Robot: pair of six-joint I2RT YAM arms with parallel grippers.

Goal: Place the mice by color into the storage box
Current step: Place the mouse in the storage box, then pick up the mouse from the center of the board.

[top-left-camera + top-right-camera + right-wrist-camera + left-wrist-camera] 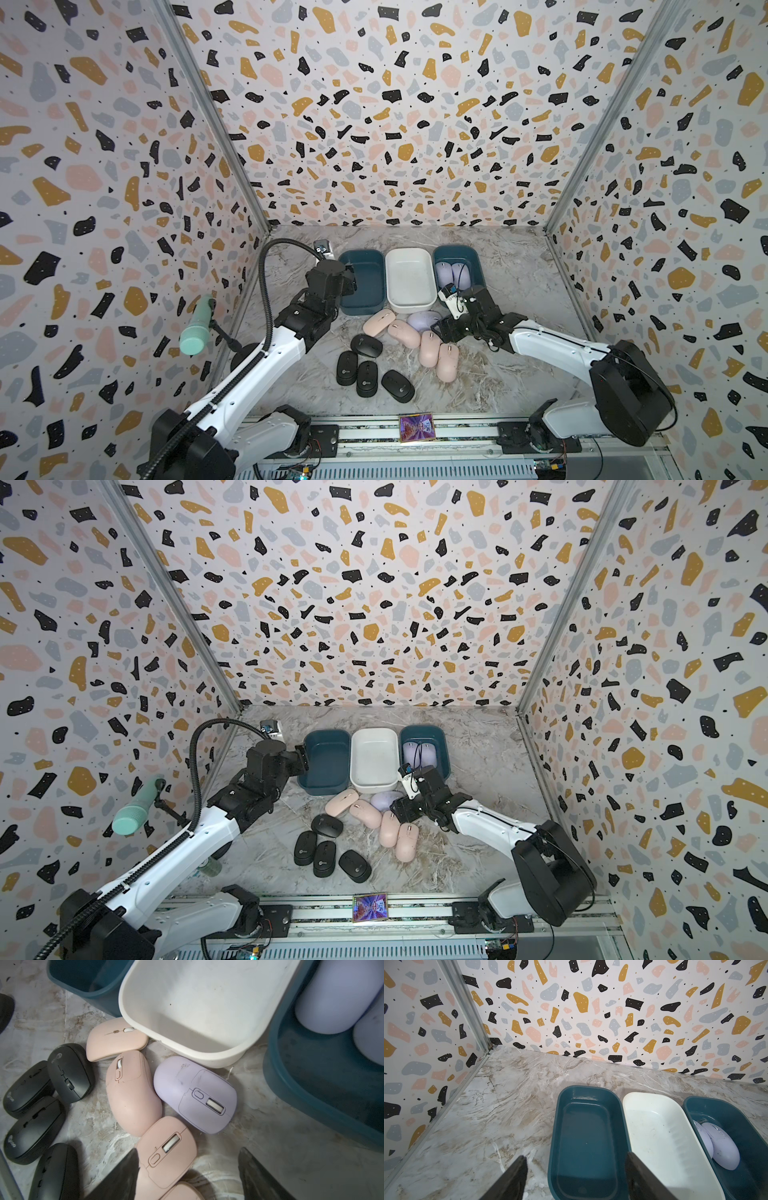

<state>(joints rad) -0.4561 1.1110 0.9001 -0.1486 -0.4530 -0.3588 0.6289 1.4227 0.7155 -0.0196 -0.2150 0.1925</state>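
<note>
The storage box is three tubs in a row: a bare teal one [361, 254], a bare white one [409, 254] and a teal one [478, 270] that holds two lilac mice [720, 1145]. On the marble lie a lilac mouse [195, 1095], several pink mice [404, 332] and several black mice [367, 378]. My left gripper [576, 1159] hangs open over the near end of the bare teal tub [587, 1136], with nothing in it. My right gripper [188, 1151] is open low over the pile; a pink mouse [166, 1151] lies partly between its fingers, ungripped.
Patterned walls close in the left, back and right sides. A mint-green cylinder on a stand [198, 324] juts from the left wall beside my left arm. A small lit screen [417, 427] sits on the front rail.
</note>
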